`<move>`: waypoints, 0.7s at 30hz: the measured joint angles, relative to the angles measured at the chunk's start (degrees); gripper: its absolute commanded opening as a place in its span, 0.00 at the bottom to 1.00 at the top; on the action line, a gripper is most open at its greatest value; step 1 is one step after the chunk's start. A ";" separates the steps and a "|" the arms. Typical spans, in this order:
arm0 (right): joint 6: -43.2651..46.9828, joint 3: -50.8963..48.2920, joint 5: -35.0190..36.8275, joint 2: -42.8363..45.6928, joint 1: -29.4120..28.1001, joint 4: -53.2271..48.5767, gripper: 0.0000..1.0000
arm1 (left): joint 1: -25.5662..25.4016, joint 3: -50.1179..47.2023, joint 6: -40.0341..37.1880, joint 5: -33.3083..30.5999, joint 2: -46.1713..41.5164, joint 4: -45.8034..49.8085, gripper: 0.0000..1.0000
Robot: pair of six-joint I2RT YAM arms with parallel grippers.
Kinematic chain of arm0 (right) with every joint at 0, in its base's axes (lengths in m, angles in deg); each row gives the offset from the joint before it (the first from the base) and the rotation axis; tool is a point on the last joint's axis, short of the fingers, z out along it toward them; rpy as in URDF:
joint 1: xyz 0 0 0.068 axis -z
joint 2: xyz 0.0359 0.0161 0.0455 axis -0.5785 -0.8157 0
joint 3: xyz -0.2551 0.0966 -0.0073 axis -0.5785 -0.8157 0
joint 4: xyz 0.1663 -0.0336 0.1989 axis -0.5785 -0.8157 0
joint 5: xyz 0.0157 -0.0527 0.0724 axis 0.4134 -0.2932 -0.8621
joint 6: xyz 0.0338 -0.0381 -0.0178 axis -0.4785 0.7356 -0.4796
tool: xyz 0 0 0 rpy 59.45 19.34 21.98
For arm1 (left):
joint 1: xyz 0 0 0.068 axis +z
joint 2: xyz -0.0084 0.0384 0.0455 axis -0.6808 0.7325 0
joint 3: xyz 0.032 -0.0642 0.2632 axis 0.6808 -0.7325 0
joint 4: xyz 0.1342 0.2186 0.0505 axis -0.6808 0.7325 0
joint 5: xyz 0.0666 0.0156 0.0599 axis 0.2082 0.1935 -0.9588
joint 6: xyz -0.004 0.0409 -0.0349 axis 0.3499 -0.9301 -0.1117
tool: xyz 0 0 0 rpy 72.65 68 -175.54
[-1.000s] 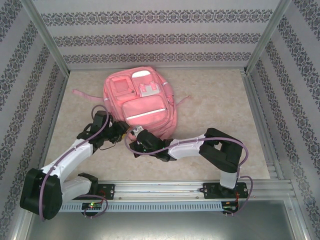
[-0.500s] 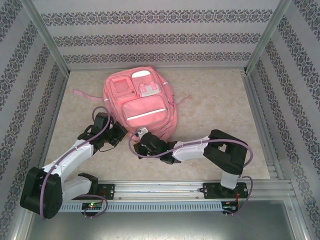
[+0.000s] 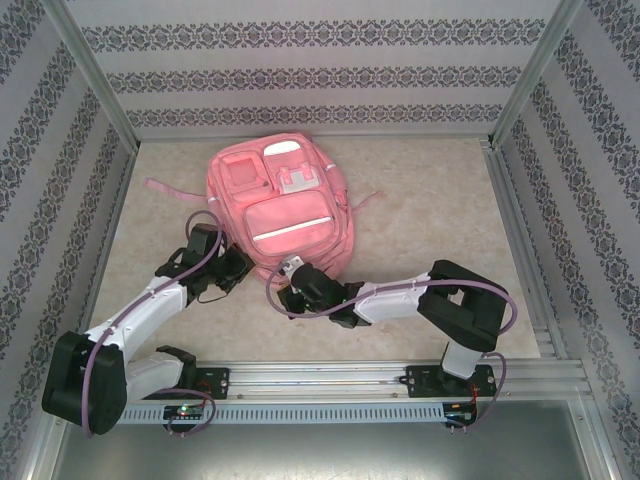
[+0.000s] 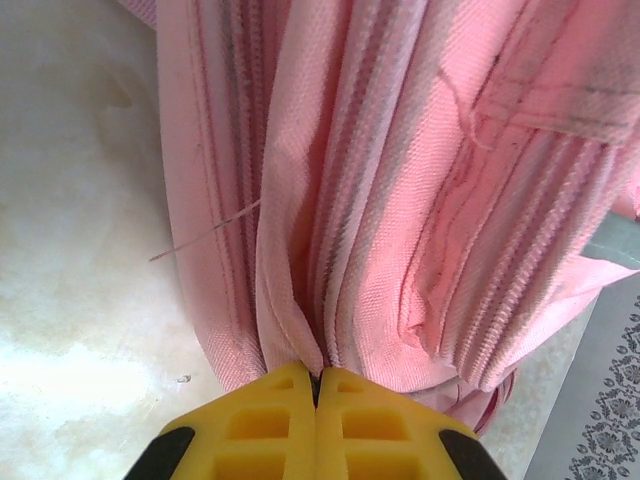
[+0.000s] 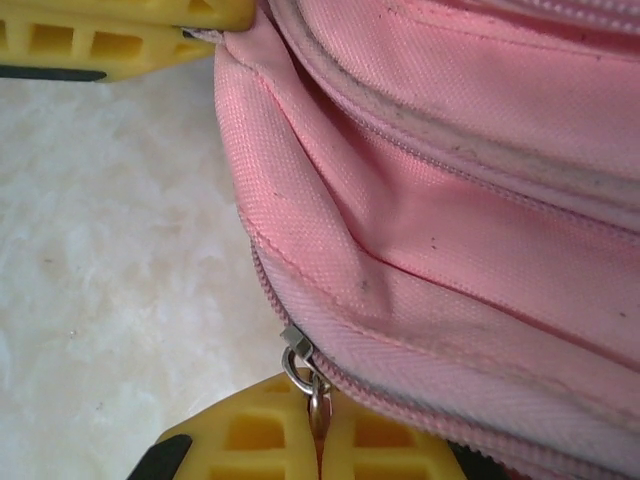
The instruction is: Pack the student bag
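At the near edge a ribbed aluminium rail carries the two arm bases. The arms are black and white shells, each trailed by a purple cable. Both reach inward over the table, a smooth, pale, marbled surface.

The left gripper sits at the bag's near left corner. In its wrist view the blocky, waffle-ribbed yellow fingers are pressed together with the gripper clamped on a fold of the bag. The woven pink cloth bunches into long vertical pleats above the pinch. A thin loose thread sticks out sideways.

The right gripper is just beside it at the near edge. From its wrist view the gripper is closed on the zipper pull, a small metal tab on a ring hanging from a squarish slider. The zipper tape runs along a piped seam of the bag, whose cloth is coarse and a little speckled. The left gripper shows beyond, nipping the same edge.

The bag lies flat mid-table, rounded at the far end, with stitched front pockets and a white stripe across it. A thin strap trails left.

Beyond stand the walls, papered in bands of dark lacy pattern.
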State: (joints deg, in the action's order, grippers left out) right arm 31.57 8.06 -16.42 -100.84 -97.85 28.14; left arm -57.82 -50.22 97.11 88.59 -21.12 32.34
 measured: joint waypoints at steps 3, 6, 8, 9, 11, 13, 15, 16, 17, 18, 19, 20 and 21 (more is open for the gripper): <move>0.59 0.00 -1.70 0.24 0.44 -0.48 0.00 | 0.35 0.66 -0.61 0.68 0.00 0.83 0.31; 0.61 0.15 -3.50 0.20 0.66 -1.01 0.00 | 0.90 1.29 -0.33 -0.28 -0.37 1.44 0.50; -0.04 0.81 -4.66 -0.28 0.81 -1.20 0.00 | 1.18 1.36 0.35 -1.09 -2.29 2.80 0.53; -0.50 1.27 -5.16 -0.70 0.90 -1.22 0.00 | 1.20 1.31 0.90 -1.25 -3.67 3.67 0.53; -1.81 2.56 -6.08 -2.23 0.90 -0.63 0.00 | 1.22 0.92 2.43 -1.64 -7.58 5.33 0.53; -3.30 3.61 -6.82 -3.72 0.87 0.15 0.00 | 1.27 0.00 3.65 -2.29 -11.43 6.32 0.53; -4.52 4.31 -7.41 -4.81 0.87 0.76 0.00 | 1.29 -1.62 4.94 -2.51 -14.40 6.51 0.52; -4.92 4.50 -7.65 -5.09 0.87 1.03 0.00 | 1.29 -2.69 5.62 -2.47 -15.19 6.32 0.51; -5.42 4.61 -7.85 -5.25 0.87 1.31 0.00 | 1.31 -4.31 6.43 -2.23 -15.56 5.64 0.50; -5.81 4.63 -7.91 -5.29 0.87 1.53 0.00 | 1.36 -5.70 7.23 -1.90 -15.54 4.46 0.50; -6.19 4.63 -7.96 -5.29 0.87 1.84 0.00 | 1.42 -7.69 8.22 -1.25 -15.17 2.78 0.49; -6.38 4.63 -7.98 -5.29 0.87 2.19 0.00 | 1.44 -9.94 9.25 -0.52 -14.67 0.79 0.49; -6.71 4.63 -8.07 -5.29 0.90 2.40 0.00 | 1.42 -11.56 10.05 0.09 -14.21 -0.66 0.49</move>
State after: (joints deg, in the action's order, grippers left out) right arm 24.86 12.69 -24.48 -106.13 -96.95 30.54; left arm -56.40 -61.78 107.16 88.68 -35.33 31.68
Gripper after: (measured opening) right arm 0.071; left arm 0.490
